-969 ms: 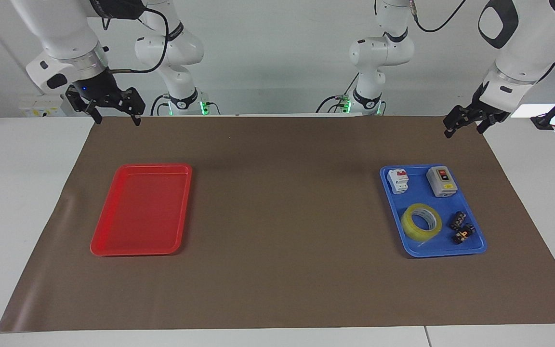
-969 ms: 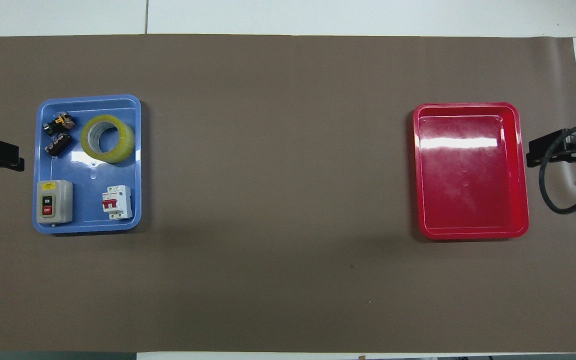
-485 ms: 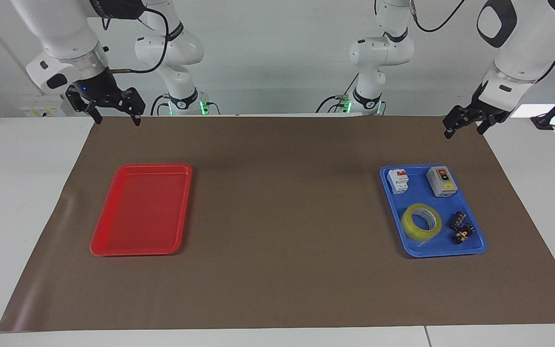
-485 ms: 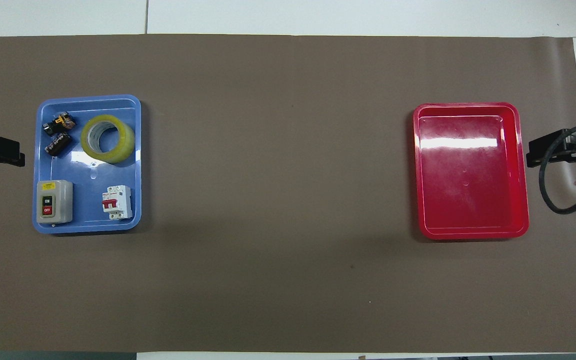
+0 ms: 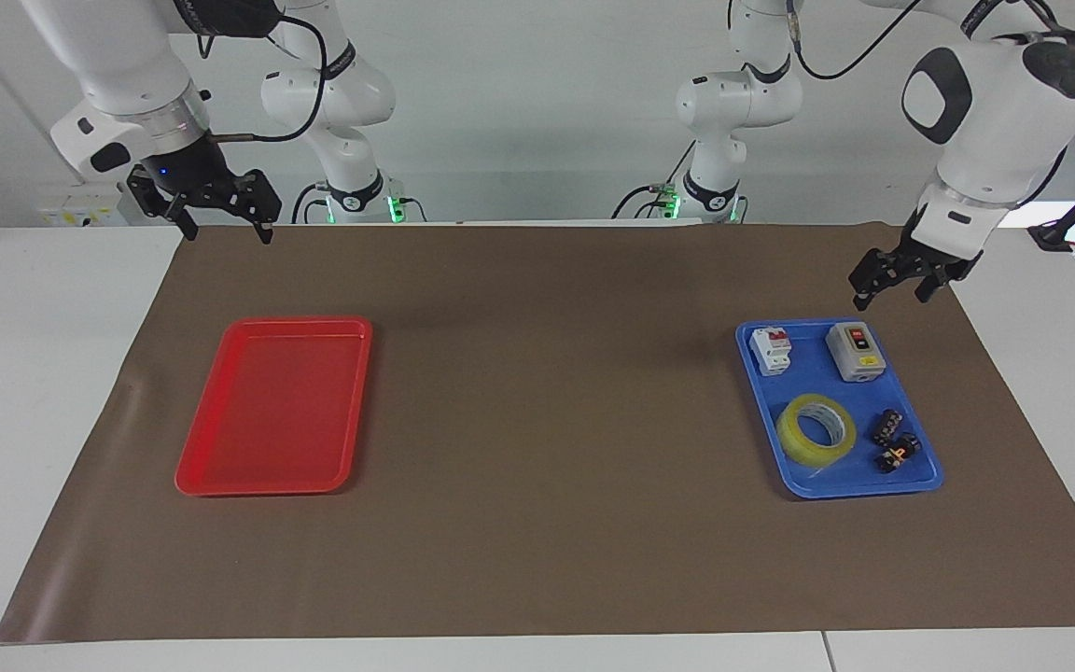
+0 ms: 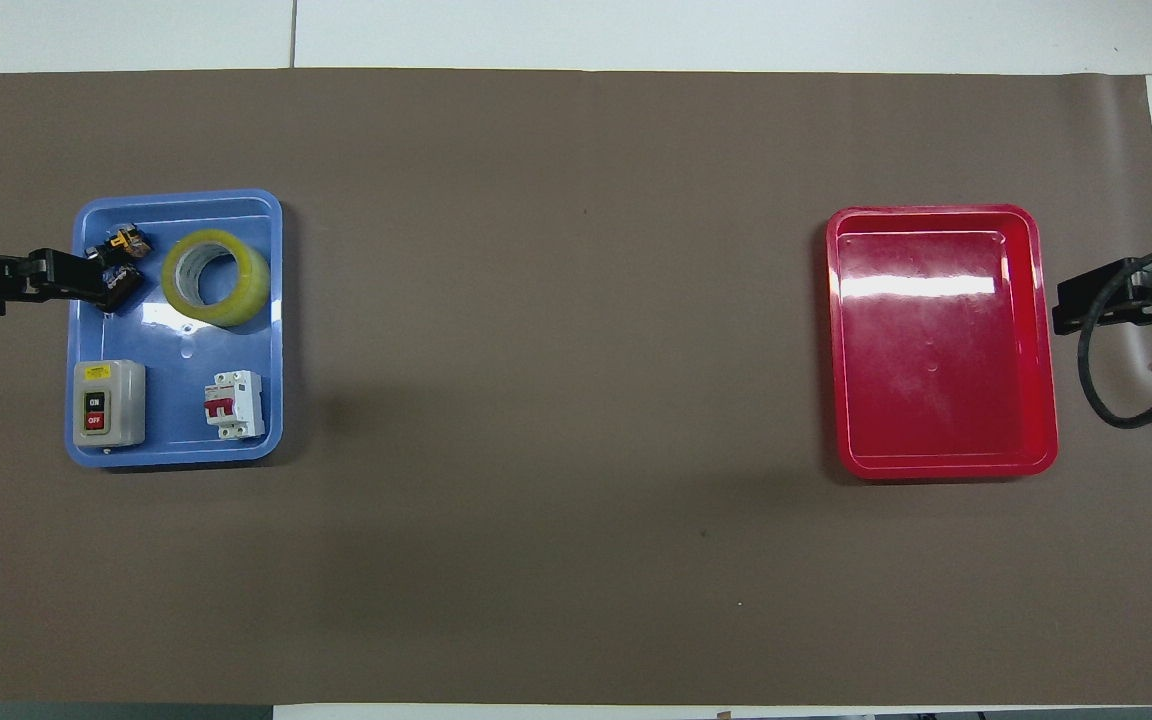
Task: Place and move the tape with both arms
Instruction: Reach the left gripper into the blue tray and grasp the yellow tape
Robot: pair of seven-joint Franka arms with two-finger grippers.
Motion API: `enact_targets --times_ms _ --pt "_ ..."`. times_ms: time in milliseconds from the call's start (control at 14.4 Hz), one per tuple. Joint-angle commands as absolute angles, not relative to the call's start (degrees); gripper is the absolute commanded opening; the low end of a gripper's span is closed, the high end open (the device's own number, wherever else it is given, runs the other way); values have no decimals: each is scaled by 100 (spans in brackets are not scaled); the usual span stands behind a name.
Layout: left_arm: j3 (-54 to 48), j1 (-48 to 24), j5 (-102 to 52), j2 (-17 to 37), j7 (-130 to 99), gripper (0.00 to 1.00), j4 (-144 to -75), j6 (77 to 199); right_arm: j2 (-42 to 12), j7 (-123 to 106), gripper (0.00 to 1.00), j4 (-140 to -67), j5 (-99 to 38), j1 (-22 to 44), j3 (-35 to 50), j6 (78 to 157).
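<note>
My left gripper [image 5: 885, 285] has just dropped from its rest toward the blue tray [image 5: 922, 487], jaws wide and empty, so the pick is starting. The tape [image 5: 816, 429] lies flat in that tray, lower and farther out than the claw, well apart. My right gripper [image 5: 222, 217] waits, open and empty.

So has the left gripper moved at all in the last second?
Yes. The left gripper has come down and in toward the blue tray; before, it hung higher, out by the mat's edge. It is open and holds nothing.
</note>
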State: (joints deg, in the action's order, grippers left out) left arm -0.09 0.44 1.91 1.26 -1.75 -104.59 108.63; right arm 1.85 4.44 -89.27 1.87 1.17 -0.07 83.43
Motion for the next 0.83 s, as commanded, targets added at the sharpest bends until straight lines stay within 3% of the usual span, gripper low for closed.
enact_targets --times_ms 0,346,762 --pt "-18 35 255 640 -123 100 -10485 11520 158 501 100 -8868 150 97 26 8297" --pt "-17 123 264 1475 -123 100 -10485 12663 158 501 100 -8868 150 97 26 8297" --pt "9 149 281 1994 -132 100 -10485 13235 158 501 100 -8868 149 97 26 8297"
